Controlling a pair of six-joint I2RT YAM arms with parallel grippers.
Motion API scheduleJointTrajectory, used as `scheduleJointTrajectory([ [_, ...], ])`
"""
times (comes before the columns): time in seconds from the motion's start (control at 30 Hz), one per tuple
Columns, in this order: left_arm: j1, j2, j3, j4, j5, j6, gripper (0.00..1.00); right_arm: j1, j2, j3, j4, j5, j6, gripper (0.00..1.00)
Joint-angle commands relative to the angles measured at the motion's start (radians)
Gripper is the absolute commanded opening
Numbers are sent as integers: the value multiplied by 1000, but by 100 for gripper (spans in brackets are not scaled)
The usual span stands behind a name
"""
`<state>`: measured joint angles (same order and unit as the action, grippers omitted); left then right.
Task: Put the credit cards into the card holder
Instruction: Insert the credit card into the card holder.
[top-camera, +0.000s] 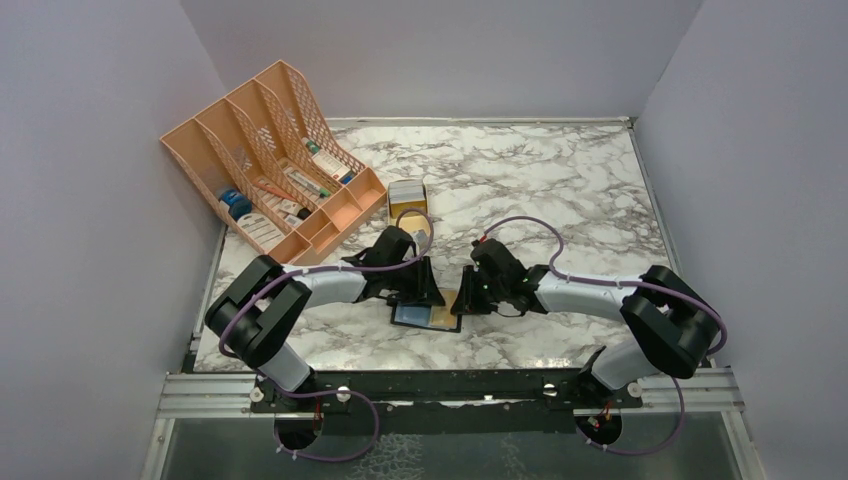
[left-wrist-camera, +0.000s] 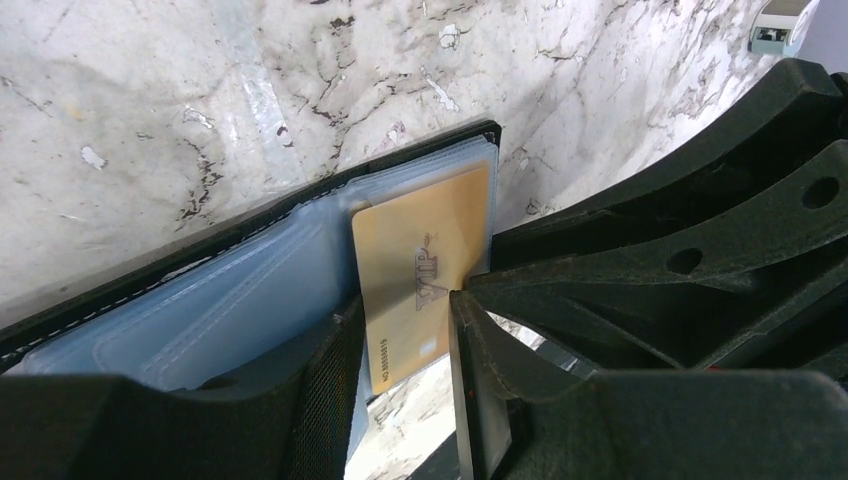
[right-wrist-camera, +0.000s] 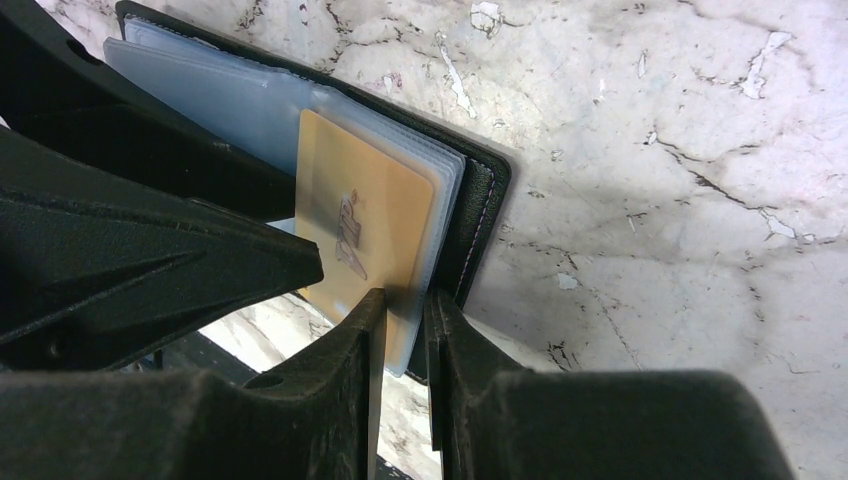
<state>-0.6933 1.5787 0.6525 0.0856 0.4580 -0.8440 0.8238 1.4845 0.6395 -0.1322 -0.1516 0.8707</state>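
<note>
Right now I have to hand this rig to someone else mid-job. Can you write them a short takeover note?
Left gripper: its jaws straddle the exposed end of the gold card; a firm pinch cannot be confirmed.
Right gripper: part open over the card holder, at the edge of its clear sleeves.
Position: the holder lies open on the table, between the two arms.
Done: the gold card is partly in a sleeve, with one end sticking out.
Left to do: slide it fully in. More cards are in view, in the box behind the left gripper.
</note>
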Motion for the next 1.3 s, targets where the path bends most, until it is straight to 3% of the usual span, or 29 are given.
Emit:
scheduleJointTrajectory([
  [0.0, -40, -6, 16, 70, 18, -48, 38, 5, -3, -4, -4, 56, -9, 21],
  [0.33, -45, -59, -23, 173, 25, -107, 42, 5, -13, 8, -75, 169, -35, 15],
  [0.77, -45, -65, -25, 105, -9, -73, 44, 5, -46, 8, -89, 204, -51, 6],
  [1.1, -20, -146, 208, -263, -211, 245, 54, 5, -145, 19, -136, 198, -61, 30],
  [1.27, 30, -134, 367, -420, -346, 514, 55, 5, -198, 8, -150, 210, -57, 41],
])
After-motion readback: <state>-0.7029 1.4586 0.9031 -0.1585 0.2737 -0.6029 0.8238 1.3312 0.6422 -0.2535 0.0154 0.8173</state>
